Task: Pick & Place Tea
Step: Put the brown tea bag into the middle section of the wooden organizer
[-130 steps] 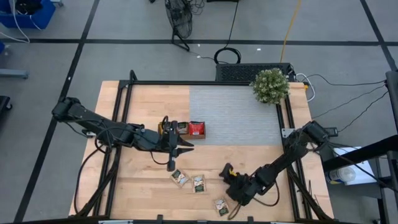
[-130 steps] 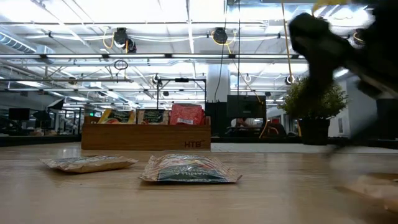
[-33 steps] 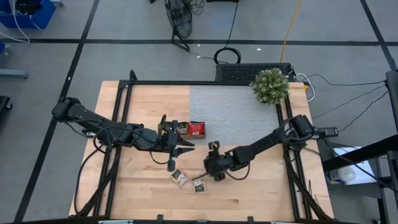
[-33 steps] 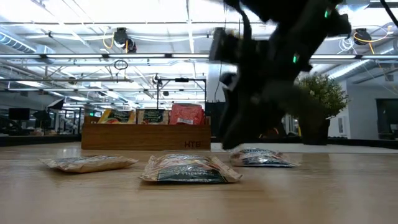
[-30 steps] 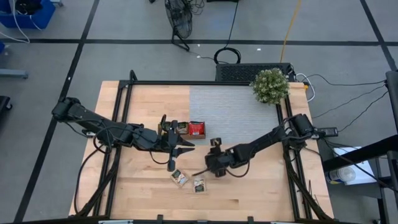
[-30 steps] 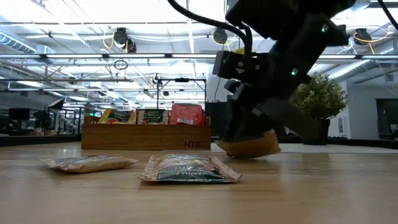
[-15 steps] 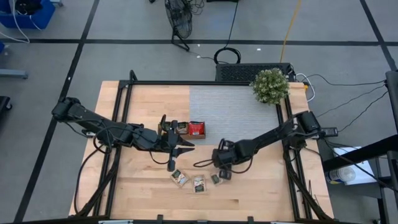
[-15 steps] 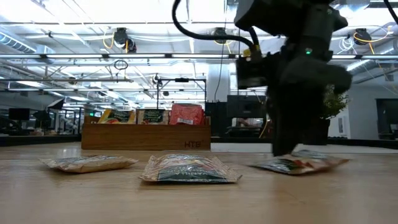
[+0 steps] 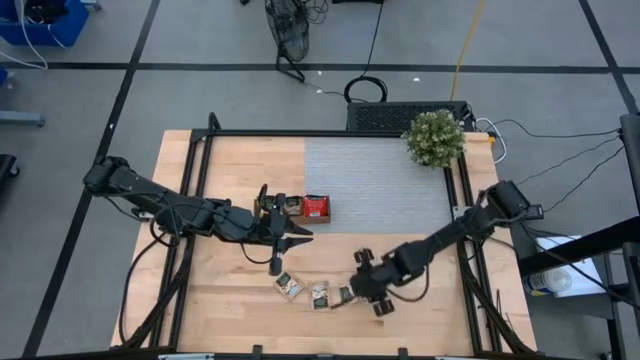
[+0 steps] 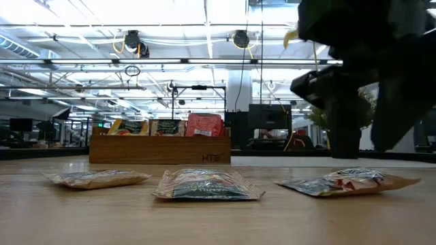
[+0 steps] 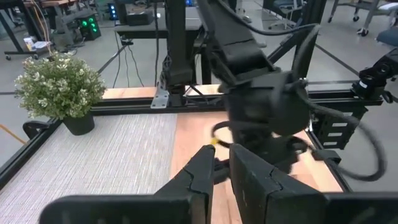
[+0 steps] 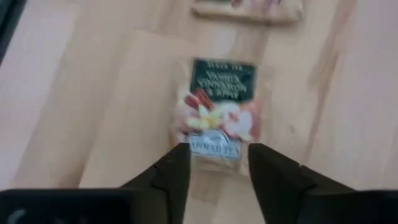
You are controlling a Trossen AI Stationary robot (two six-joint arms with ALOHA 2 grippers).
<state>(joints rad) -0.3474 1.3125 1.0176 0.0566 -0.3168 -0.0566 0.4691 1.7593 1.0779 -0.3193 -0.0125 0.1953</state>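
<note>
Three tea sachets lie flat in a row on the desk (image 9: 230, 310) near its front edge. The right-hand sachet (image 12: 217, 110) is cream with a dark label panel, red and pale printing and a pale blue lower band. The right end effector (image 12: 214, 165) hovers directly over it, fingers parted, holding nothing. The left end effector (image 11: 221, 174) hangs beside the wooden tray (image 10: 159, 148), fingers nearly together, empty. More sachets stand upright in the tray.

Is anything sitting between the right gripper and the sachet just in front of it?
Nothing visible: the right gripper has open fingers just above the tea sachet lying flat on the wooden table.
</note>
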